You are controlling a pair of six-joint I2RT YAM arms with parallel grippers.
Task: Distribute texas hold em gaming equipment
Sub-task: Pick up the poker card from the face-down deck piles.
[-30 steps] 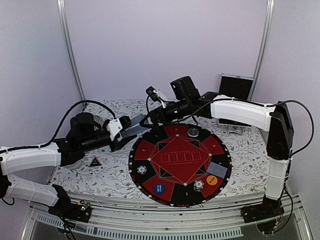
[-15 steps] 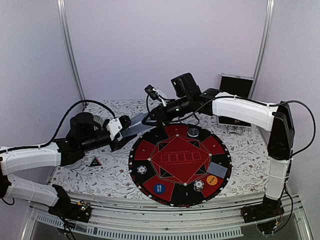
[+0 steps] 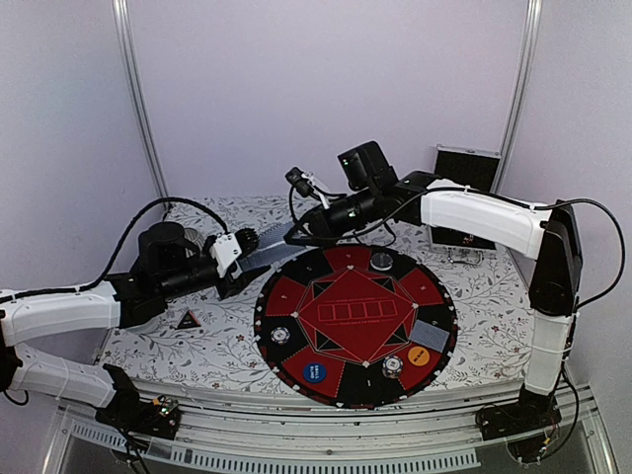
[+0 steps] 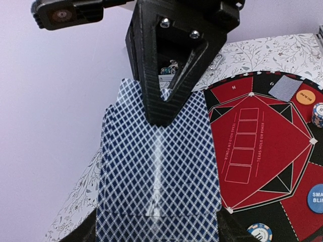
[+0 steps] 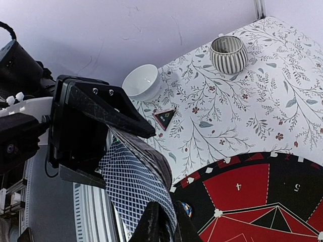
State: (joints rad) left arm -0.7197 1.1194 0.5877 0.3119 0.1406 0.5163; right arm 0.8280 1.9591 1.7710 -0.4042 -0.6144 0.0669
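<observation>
Deck (image 4: pixel 159 176): held in the air over the far left part of the table (image 3: pixel 178 346), just off the far-left rim of the mat (image 3: pixel 288 294), backs up.
Left gripper (image 3: pixel 242 263): about half open, clamped across the deck's near end.
Right gripper (image 5: pixel 162 224): fingers drawn almost together, seemingly nipping the far edge of the top card (image 5: pixel 132 194); one finger lies along the card's back.
Already on the mat: one card (image 3: pixel 429 334) at the right edge, chips (image 3: pixel 280 336) in three spots, blue disc (image 3: pixel 314 372) and orange disc (image 3: pixel 419 356) toward the near edge.
Step, as I judge it: drawing one card off the deck to deal onto the mat.
Risk, double draw: the pinch may reach past the top card, so two come away together.
Risk, slip: the hold is only on the card's edge, and a quick pull could leave the card behind or drop it on the table short of the mat.
Risk, spill: a pull across the left grip could fan or drag the deck out of it.
Risk, bend: the card already bows near the fingers, so lifting steeply could crease it.
</observation>
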